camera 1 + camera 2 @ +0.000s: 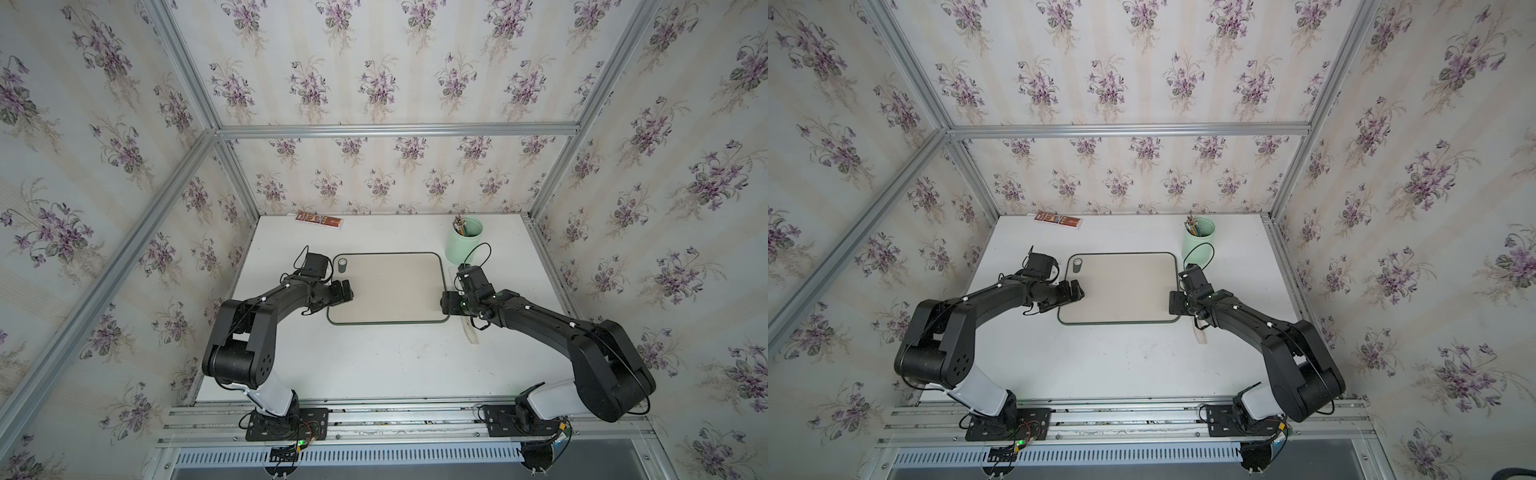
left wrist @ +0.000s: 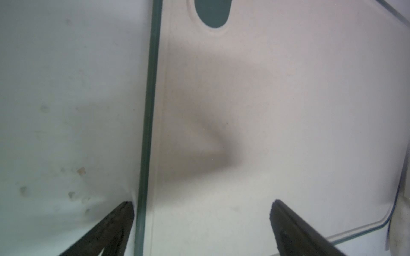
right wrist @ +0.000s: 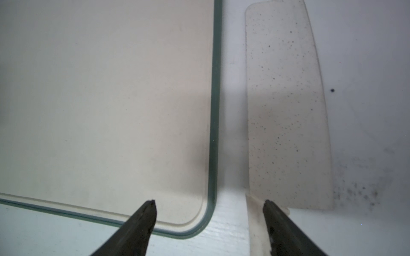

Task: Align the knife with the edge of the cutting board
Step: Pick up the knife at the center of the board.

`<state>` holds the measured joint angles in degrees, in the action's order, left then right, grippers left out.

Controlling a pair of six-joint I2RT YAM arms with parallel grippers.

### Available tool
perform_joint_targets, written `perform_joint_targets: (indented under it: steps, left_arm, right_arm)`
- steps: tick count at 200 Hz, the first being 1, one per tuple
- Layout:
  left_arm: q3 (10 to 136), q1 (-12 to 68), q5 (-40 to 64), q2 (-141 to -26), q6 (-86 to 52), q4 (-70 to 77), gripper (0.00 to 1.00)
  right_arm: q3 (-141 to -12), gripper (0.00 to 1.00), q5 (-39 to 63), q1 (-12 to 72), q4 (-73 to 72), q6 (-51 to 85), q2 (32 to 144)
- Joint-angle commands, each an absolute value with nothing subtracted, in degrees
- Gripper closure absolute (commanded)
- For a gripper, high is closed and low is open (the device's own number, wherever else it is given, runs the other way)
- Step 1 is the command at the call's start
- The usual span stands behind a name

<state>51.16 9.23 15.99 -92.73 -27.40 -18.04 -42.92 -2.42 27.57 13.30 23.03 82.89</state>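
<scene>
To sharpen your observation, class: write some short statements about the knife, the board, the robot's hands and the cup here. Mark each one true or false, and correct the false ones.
1. The all-white, broad-bladed knife lies on the beige rectangular cutting board. False: it lies on the white table beside the board, with a gap between them.
2. The left hand is open and straddles the board's dark green rim. True.
3. The right hand is shut on the knife. False: it is open and grips nothing.
4. The pale green cup holds pencils. True.
</scene>
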Motion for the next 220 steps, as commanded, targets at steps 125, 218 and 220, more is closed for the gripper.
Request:
perform_joint_targets:
  steps: [125,218,220]
  left_arm:
    - [35.45,9.39,17.5,-66.6,-29.24,-23.51,0.01]
    - [31.17,12.28,17.05,-59.46,-28.81,-26.37,0.01]
    - [31.13,12.54,16.81,-59.38,-28.82,-26.43,0.01]
  right_arm:
    - [-44.79,0.39,-1.02,27.22,30.82,24.25,87.38]
    - [-52.2,0.46,-1.27,24.61,35.36,21.71,96.51]
    - [-52.2,0.46,-1.24,24.54,35.34,21.71,96.64]
